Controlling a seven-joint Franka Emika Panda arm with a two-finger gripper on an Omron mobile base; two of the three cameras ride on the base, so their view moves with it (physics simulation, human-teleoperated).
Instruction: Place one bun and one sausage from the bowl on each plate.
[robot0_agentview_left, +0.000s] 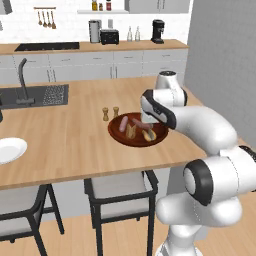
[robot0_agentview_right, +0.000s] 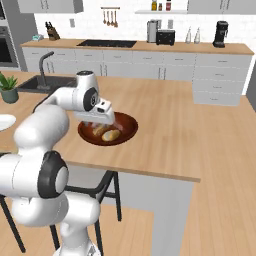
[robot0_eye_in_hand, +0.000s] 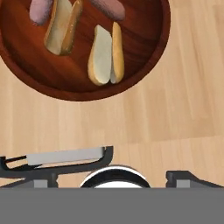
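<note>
Bowl (robot0_eye_in_hand: 144, 65), upper frame, holds buns (robot0_eye_in_hand: 105, 57) and sausages (robot0_eye_in_hand: 40, 9) packed close; gripper (robot0_agentview_left: 148, 121) open; risk: fingers nudging neighbours or grasping two.

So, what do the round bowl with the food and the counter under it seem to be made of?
The bowl looks like dark reddish-brown wood with a smooth, slightly glossy finish: faint streaks run over its inside and the rim catches light. The counter looks like pale wood or wood-look laminate, matte, with long straight grain lines. As the scene is rendered, both are guesses from the look alone.
</note>
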